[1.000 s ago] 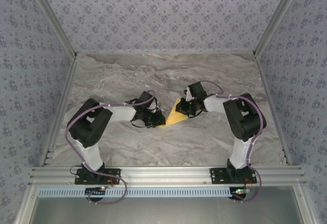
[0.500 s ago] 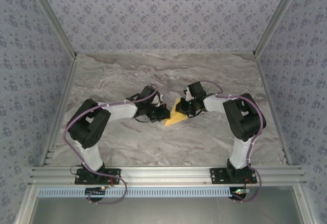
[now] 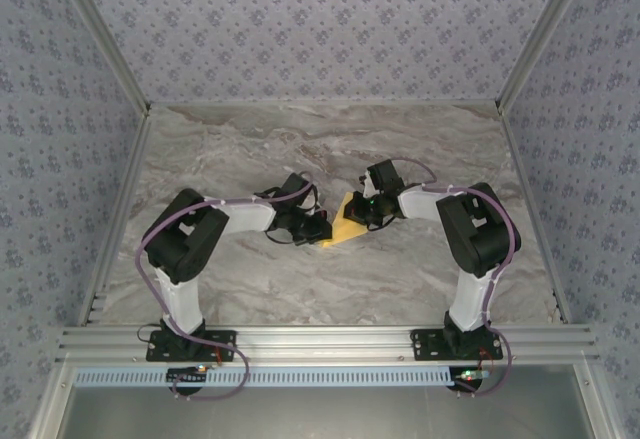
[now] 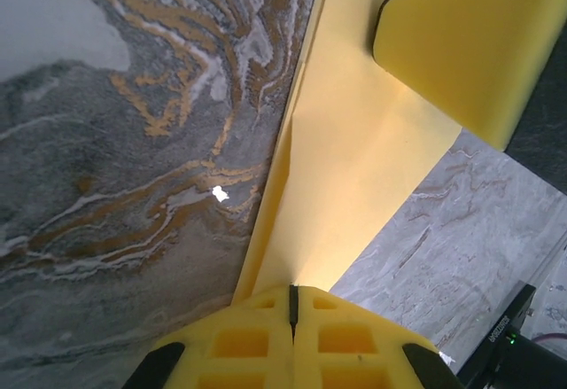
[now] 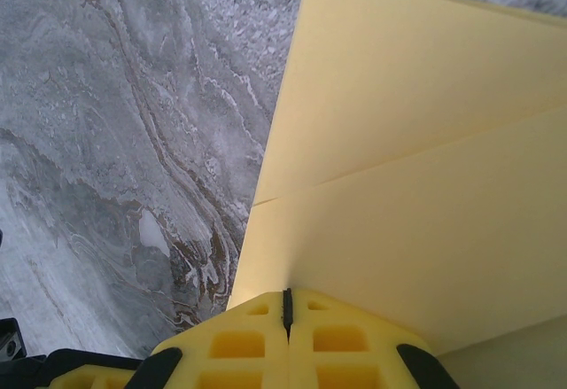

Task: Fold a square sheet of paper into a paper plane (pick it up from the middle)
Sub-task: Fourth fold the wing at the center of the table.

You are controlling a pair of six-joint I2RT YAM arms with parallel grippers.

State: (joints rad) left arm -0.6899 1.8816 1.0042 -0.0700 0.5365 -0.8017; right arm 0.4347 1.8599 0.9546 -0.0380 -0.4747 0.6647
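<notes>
Near the middle of the marble table, the left gripper has slid in toward the right gripper and is now pinched shut on the left edge of the square sheet of paper. The right gripper is shut on the other side, so I think both can now press a fold. The yellow-orange paper looks small and pointed from above, with 1 straight crease and 2 layers showing up close.

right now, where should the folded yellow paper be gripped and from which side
Likely its free near edge, from the near side: the thin creased paper offers only edges to pinch, and the left gripper and right gripper hold its two sides.
</notes>
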